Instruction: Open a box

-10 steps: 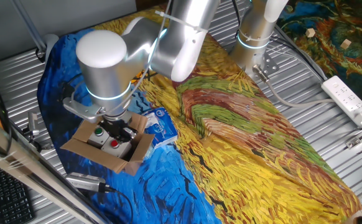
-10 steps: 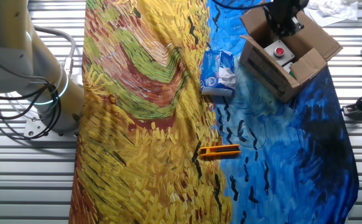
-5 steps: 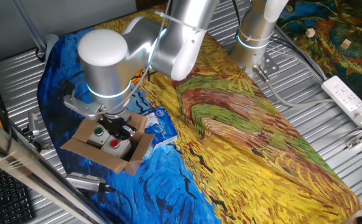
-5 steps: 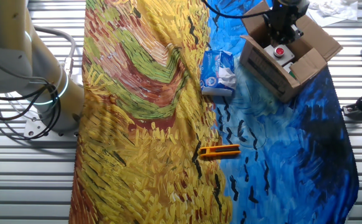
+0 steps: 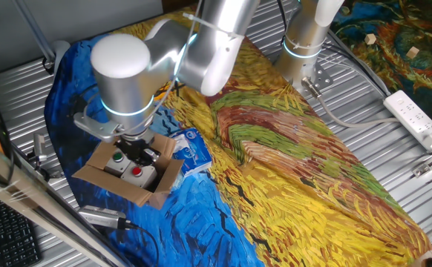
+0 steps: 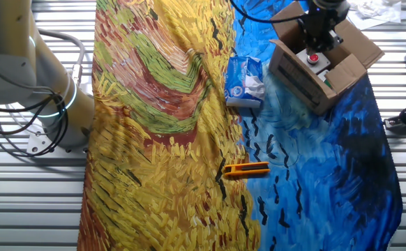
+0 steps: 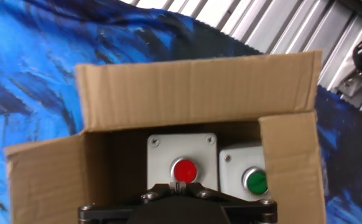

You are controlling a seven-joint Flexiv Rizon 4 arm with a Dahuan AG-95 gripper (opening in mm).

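Note:
The brown cardboard box point(image 5: 97, 175) stands on the blue part of the cloth with its flaps spread outward. It also shows in the other fixed view point(image 6: 344, 71) and the hand view point(image 7: 193, 93). Inside lie two white switch units, one with a red button point(image 7: 184, 170) and one with a green button point(image 7: 255, 182). My gripper point(image 5: 143, 154) hangs over the box opening, fingertips just above the red button point(image 6: 313, 57). In the hand view the gripper point(image 7: 178, 185) has its jaws together with nothing between them.
A blue-and-white soft packet point(image 5: 194, 152) lies against the box's side, also seen in the other fixed view point(image 6: 245, 80). An orange tool point(image 6: 246, 169) lies on the cloth. A silver camera is mounted on the frame. A power strip point(image 5: 418, 119) lies at the right.
My gripper has shifted slightly over the box opening, toward the red button. The box and its flaps have not moved.

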